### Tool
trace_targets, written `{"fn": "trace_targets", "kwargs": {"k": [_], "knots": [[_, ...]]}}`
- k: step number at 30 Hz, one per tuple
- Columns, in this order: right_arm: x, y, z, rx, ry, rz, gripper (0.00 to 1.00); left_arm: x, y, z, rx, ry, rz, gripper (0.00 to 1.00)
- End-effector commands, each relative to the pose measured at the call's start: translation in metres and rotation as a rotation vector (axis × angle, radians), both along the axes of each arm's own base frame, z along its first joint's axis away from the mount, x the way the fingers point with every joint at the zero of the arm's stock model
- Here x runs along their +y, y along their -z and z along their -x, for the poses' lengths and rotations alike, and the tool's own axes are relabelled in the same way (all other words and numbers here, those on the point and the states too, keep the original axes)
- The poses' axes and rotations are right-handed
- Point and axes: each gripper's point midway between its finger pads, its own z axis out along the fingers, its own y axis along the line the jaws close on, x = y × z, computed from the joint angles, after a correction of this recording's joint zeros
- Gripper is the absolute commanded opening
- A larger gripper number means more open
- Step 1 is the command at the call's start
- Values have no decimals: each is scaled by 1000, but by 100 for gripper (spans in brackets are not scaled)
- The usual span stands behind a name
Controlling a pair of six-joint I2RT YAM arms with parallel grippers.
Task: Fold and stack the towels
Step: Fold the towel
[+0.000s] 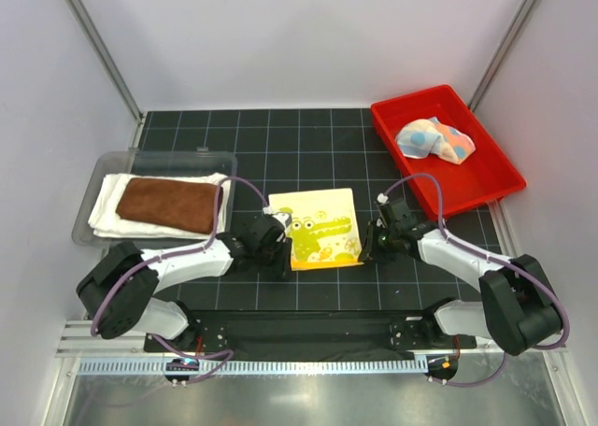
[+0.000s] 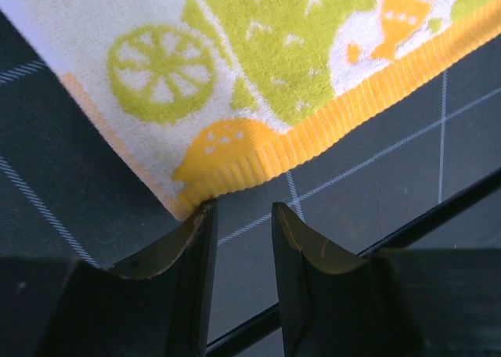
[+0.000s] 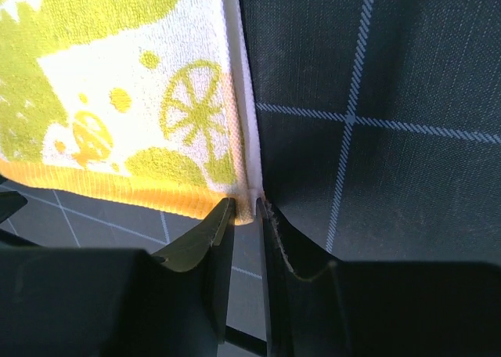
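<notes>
Right gripper (image 3: 246, 208) seems to pinch the yellow towel (image 1: 322, 228) at its 5 o'clock corner; left gripper (image 2: 243, 208) stands released at 7 o'clock.

A black mat (image 1: 308, 146) ruled with a pale grid is seen beneath both grippers. A clear plastic tub (image 1: 168, 158) is set beyond the left gripper (image 1: 285, 265), to its left. A red tray (image 1: 486, 174) is set beyond the right gripper (image 1: 366, 256), to its right.

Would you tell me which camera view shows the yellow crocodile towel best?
The top external view: the whole yellow crocodile towel lies folded there, with the crocodile print visible. The left wrist view shows only one orange-hemmed corner, and the right wrist view shows only another corner.
</notes>
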Motion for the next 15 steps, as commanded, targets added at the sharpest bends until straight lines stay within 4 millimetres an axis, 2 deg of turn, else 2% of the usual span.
{"fn": "trace_targets", "kwargs": {"k": [1,7,9,10,11,12,13,15], "knots": [[-8,-3,-8,-44,20,49,26,-4,-2,-12,-53,-27,6,38],[-15,-7,-8,-51,48,78,26,0,-7,-15,-49,-36,-35,38],[-14,-14,-10,-60,55,72,26,-2,-20,-20,-55,-49,-37,38],[-14,-16,-9,-53,58,75,27,4,-24,-14,-21,-56,-73,38],[-12,-22,-10,-59,62,57,29,9,-34,-20,-49,-89,-91,38],[-9,-31,-14,-74,65,42,33,3,-53,-28,-82,-99,-71,41],[-7,-36,-14,-73,66,33,34,6,-62,-30,-95,-107,-79,43],[0,-55,-25,-118,66,-1,41,2,-96,-51,-199,-126,-37,48]]}}
